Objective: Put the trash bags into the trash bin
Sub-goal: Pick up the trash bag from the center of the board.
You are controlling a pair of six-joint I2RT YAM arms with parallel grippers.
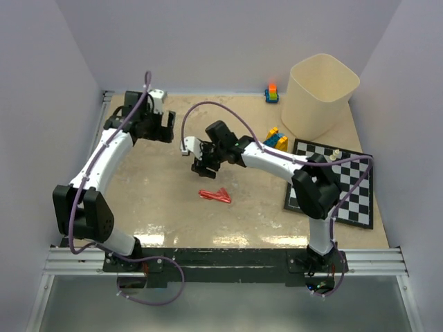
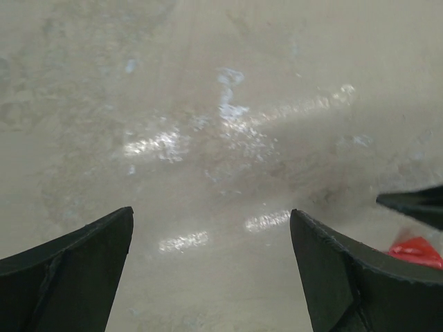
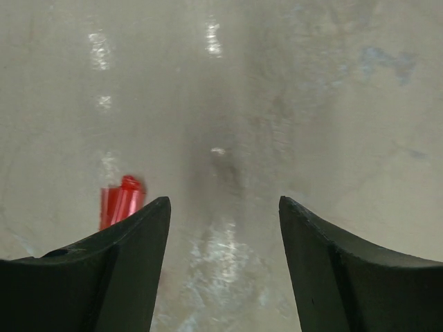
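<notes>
The pale, glossy worktop (image 1: pixel 159 207) carries everything, walled in on three sides; the left arm (image 1: pixel 104 159) bends from its base at the near edge up toward the far left corner, and the right arm (image 1: pixel 277 160) reaches from its base at the near right in toward the middle; the trash bin (image 1: pixel 322 97), cream and tapered, stands upright with its mouth open at the far right corner, well apart from both arms; a black-and-white checkerboard (image 1: pixel 346 190) lies flat along the right edge, on the near side of the bin, with the right arm's elbow passing above it; the left claw (image 1: pixel 165 128) hangs near the far left corner with its fingers spread wide apart, and its wrist view (image 2: pixel 211 270) shows only bare, shiny worktop between them; the right claw (image 1: pixel 205 166) hangs over the middle of the worktop with its fingers apart and nothing between them (image 3: pixel 225 263); a cluster of yellow and blue blocks (image 1: pixel 277 138) sits just left of the bin's foot and the checkerboard's far left corner; a smaller block stack (image 1: pixel 272 93), orange on top, stands at the far edge just left of the bin; the trash bag (image 1: pixel 215 196), a narrow folded red strip, lies flat near the middle of the worktop, just on the near side of the right claw, outside its fingers and partly hidden behind one of them in the right wrist view (image 3: pixel 122 202); a corner of it shows at the right edge of the left wrist view (image 2: pixel 415 250).
</notes>
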